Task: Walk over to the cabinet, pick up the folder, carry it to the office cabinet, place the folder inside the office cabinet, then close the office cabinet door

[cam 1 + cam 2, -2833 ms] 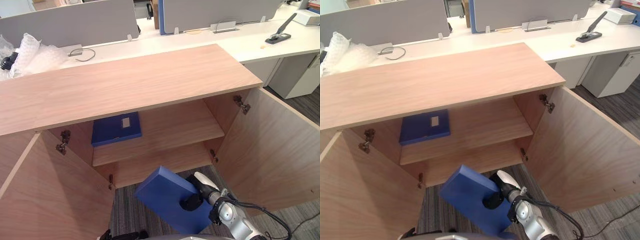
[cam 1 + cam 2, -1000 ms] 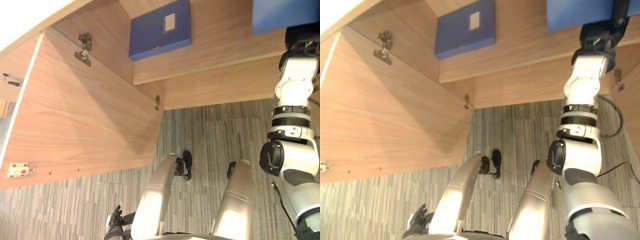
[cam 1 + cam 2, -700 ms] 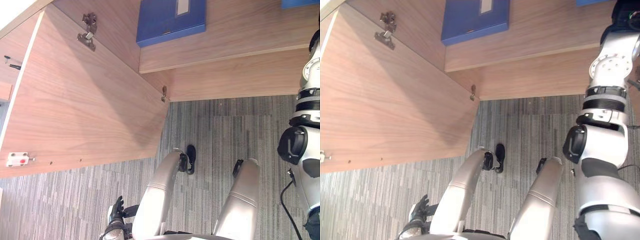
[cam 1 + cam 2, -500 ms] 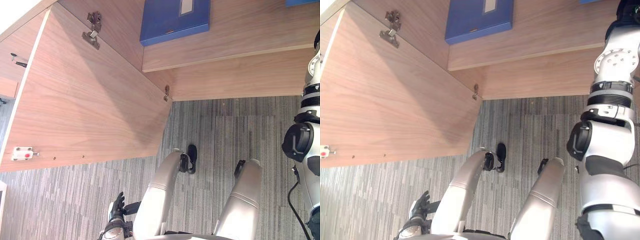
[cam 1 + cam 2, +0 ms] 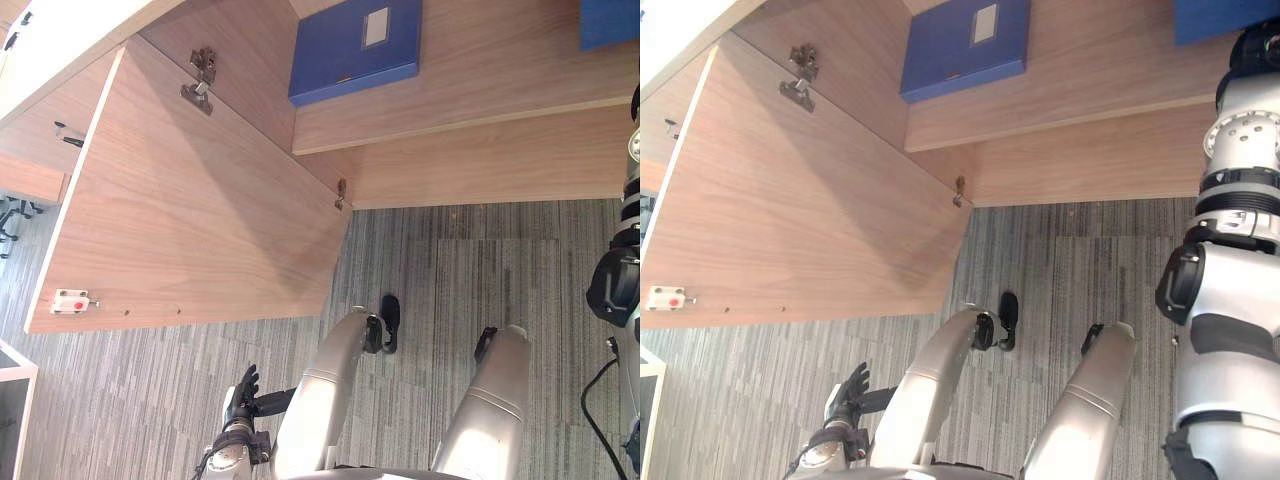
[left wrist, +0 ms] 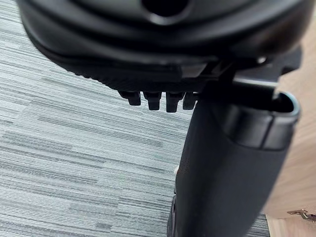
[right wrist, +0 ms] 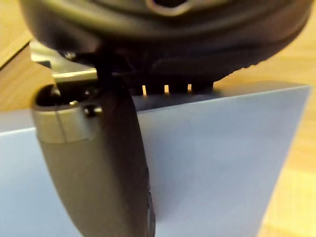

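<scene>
Right wrist view has our right hand (image 7: 94, 168) clamped on the folder (image 7: 217, 148), thumb across its smooth, flat blue face. We see that folder over the right end of the wood-grain shelf (image 5: 480, 70), straight ahead of the hand; its long axis we cannot tell. A second folder (image 5: 355, 50), also blue, lies flat at the shelf's left end. Our left hand (image 5: 243, 385) hangs loose-fingered, well apart
</scene>
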